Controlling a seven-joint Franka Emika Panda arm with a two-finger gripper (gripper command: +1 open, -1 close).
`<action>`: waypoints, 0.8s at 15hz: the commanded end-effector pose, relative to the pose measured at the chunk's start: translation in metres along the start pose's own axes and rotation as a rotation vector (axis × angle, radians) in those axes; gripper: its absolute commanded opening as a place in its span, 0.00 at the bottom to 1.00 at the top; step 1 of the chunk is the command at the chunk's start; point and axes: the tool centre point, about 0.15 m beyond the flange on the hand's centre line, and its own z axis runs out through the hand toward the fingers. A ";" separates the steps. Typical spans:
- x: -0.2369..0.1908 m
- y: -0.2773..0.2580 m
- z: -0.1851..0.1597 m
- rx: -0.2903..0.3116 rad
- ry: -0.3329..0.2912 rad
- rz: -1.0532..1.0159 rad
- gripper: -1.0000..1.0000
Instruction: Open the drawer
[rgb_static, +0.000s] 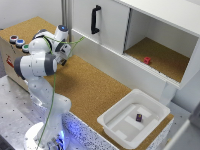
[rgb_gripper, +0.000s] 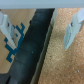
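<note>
Dark strip (rgb_gripper: 31, 47) | between spread end effector (rgb_gripper: 39, 32) fingers | untouched

The arm (rgb_static: 37, 65) stands on its base at the exterior view's lower left, white, its links folded tightly — shoulder low, elbow bent back over the base, forearm reaching up and away toward the wrist (rgb_static: 61, 34). The wrist carries a blue-lit ring on top. The gripper (rgb_gripper: 40, 30) is hidden behind the links in the exterior view; the wrist view shows it — two pale fingers (rgb_gripper: 72, 31) spread well apart, nothing held between them, tips pointing down.
</note>
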 end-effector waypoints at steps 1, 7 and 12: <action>0.011 -0.011 0.022 -0.006 0.007 0.050 1.00; 0.013 -0.012 0.029 0.033 0.027 0.064 0.00; 0.015 -0.009 0.037 0.056 0.020 0.053 0.00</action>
